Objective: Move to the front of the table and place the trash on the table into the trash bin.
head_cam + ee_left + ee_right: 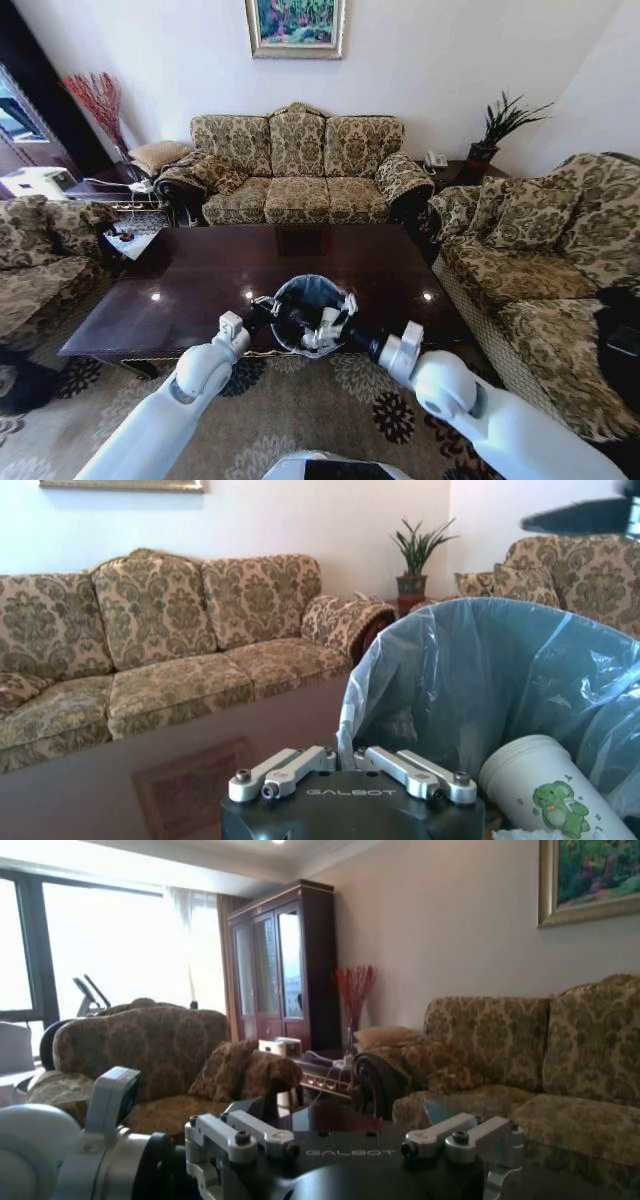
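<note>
**Head view.** The trash bin (pixel 305 292) stands on the near edge of the table (pixel 200 280), directly ahead of the robot. Both arms converge on it. The left gripper (pixel 262 305) is closed on the bin's left rim. The right gripper (pixel 338 312) is over the right side of the bin's opening, with something white in the bin just below it. No loose trash can be made out on the dark tabletop around the bin.

**Left wrist view.** The left gripper (pixel 348 761) has its finger links drawn together at the centre line: narrow setting, with the bin's bag-lined rim between them. The bin's bag-lined wall (pixel 480 667) rises immediately ahead of the tool and to one side. A white paper cup (pixel 545 791) with a green figure lies inside the liner, tilted, its long axis slanting up toward the rim.

**Right wrist view.** The right gripper (pixel 350 1136) has its finger links spread well apart: wide setting, nothing held. The tool points across the table toward the far armchair.

**Governing relation.** The bin is the only task item within reach and lies between the two tools. Judged from this layout, the items sit in the bin, and the task appears at or near completion.
</note>
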